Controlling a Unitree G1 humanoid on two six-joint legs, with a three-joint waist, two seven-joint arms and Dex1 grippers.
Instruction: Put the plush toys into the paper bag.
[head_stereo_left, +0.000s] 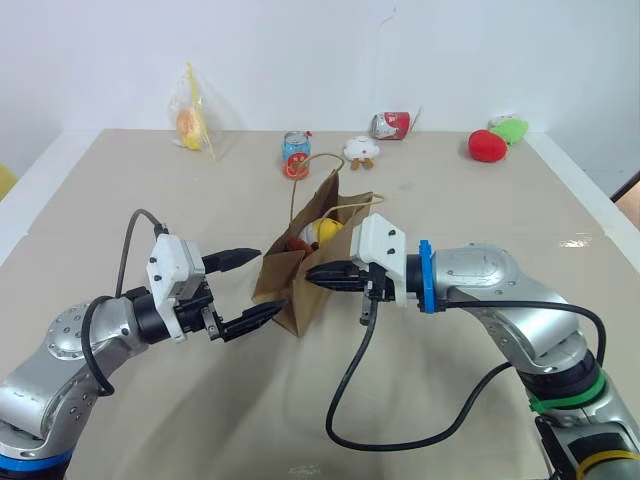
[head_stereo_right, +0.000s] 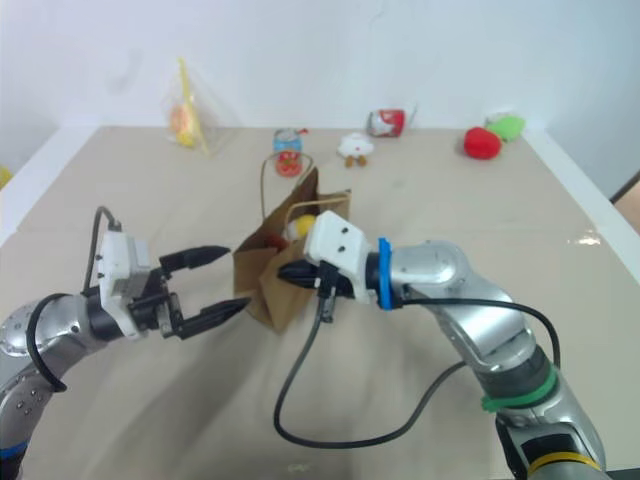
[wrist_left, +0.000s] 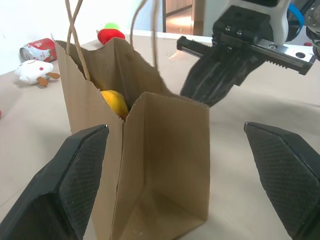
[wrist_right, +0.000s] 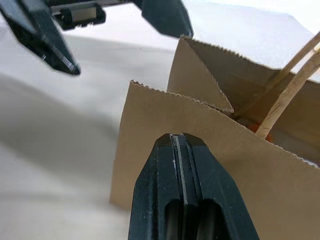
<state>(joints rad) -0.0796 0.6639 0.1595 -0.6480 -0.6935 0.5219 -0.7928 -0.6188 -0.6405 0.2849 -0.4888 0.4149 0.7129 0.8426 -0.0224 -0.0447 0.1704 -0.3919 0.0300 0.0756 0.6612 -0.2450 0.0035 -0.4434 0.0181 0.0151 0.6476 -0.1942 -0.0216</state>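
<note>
We judge the paper bag (head_stereo_left: 300, 285) light and floppy — best pinched at its rim — left gripper (head_stereo_left: 245, 290) spread wide, right gripper (head_stereo_left: 318, 275) closed on nothing.

Head overview; wrist close-ups facing paper bag (wrist_left: 150, 165)

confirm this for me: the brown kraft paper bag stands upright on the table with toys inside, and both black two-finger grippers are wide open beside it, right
Not quite. Only the left gripper is wide open, its fingers on either side of the near end of the brown kraft paper bag. The right gripper is shut, as the right wrist view shows. The rest holds: the bag stands upright on the table with toys inside.
</note>
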